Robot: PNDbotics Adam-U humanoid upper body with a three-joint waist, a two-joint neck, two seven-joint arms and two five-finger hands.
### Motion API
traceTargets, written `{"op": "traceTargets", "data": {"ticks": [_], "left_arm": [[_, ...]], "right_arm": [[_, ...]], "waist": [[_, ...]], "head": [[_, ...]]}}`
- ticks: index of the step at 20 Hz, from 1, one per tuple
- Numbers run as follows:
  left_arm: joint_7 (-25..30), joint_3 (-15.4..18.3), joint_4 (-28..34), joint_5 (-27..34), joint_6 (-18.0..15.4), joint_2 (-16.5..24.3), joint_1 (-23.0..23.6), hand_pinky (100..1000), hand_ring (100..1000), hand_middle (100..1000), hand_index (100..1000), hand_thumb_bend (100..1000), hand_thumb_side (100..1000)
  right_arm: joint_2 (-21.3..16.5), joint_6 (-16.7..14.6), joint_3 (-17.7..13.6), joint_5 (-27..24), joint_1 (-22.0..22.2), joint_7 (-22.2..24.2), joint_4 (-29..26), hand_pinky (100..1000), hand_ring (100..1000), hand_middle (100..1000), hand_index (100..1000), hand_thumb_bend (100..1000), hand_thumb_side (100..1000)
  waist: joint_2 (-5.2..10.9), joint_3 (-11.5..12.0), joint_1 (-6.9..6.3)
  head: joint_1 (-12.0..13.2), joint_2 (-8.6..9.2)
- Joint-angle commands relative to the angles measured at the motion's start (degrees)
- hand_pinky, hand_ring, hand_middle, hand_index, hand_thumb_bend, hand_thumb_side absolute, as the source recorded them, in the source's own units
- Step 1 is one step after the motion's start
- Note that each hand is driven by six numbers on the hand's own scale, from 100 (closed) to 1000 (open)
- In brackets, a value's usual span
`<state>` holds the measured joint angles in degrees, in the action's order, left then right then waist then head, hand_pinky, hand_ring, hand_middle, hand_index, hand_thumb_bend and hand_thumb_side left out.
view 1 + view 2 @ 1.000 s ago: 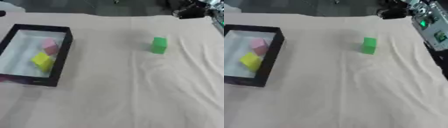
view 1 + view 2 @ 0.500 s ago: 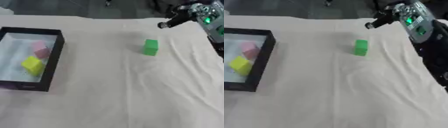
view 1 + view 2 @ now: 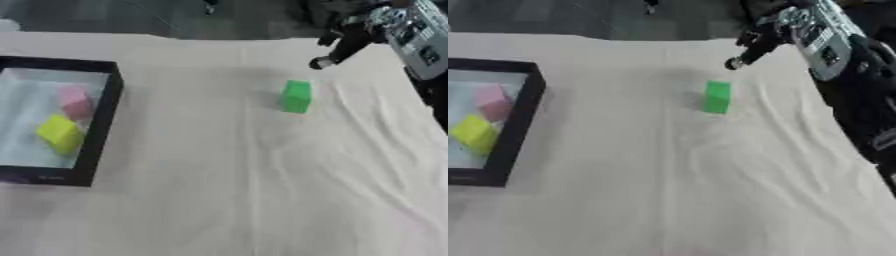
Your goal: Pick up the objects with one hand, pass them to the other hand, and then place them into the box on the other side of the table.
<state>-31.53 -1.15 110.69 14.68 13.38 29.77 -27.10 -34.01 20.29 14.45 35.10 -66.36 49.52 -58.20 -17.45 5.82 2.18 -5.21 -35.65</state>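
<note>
A green block (image 3: pixel 297 96) stands upright on the cream cloth, right of centre. My right hand (image 3: pixel 756 44) reaches in from the upper right, its fingers straight and pointing down-left, the tip a short way above and right of the block without touching it. At the left, the black box (image 3: pixel 101 132) holds a pink block (image 3: pixel 75 101) and a yellow block (image 3: pixel 59 133). My left hand shows in neither view.
The cream cloth (image 3: pixel 245 190) covers the table and is wrinkled near the right side. My right forearm (image 3: pixel 859 95) runs down the right edge. Dark floor lies beyond the table's far edge.
My right hand has come in from the upper right corner and moved down toward the green block. The whole picture has shifted, so the camera has moved.
</note>
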Motion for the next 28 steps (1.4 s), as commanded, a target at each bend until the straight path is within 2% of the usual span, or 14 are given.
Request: {"op": "traceTargets", "data": {"ticks": [1, 7, 12, 19, 28], "left_arm": [[-0.17, 0.21, 0.36, 0.00, 0.50, 0.95, -0.35, 742, 822, 863, 899, 131, 772], [-0.81, 0.29, 0.40, 0.50, 1.30, 0.90, -0.44, 741, 820, 861, 898, 128, 773], [-0.74, 0.11, 0.44, 0.82, 1.79, 0.82, -0.58, 740, 816, 854, 892, 126, 771], [-0.64, 0.15, 0.44, 0.89, 2.21, 0.84, -0.75, 739, 815, 853, 893, 124, 775], [-0.11, -0.01, 0.66, 1.09, 2.28, 0.62, -1.15, 739, 814, 851, 891, 122, 776]], "right_arm": [[-0.93, 0.02, 0.33, -0.65, -1.46, 2.30, 0.18, 950, 922, 907, 880, 393, 274], [-0.80, -1.85, 2.58, -3.02, -1.61, 2.45, 1.39, 959, 934, 911, 880, 400, 191], [-0.06, -2.85, 3.85, -3.76, -1.90, 2.45, 2.68, 962, 939, 917, 889, 407, 183], [0.52, -3.67, 4.10, -2.68, -2.09, 2.45, 3.98, 971, 945, 919, 903, 418, 197], [0.97, -4.79, 3.77, 2.71, -1.84, 2.45, 4.95, 982, 955, 929, 924, 470, 192]], "waist": [[0.93, 0.00, 0.66], [0.80, 0.14, 0.61], [0.58, 0.29, 0.61], [0.18, 0.63, 0.81], [-0.41, 1.07, 0.88]], "head": [[-0.33, 0.00], [-0.49, -0.17], [-0.58, -0.31], [-0.71, -0.28], [-0.70, -0.30]]}}
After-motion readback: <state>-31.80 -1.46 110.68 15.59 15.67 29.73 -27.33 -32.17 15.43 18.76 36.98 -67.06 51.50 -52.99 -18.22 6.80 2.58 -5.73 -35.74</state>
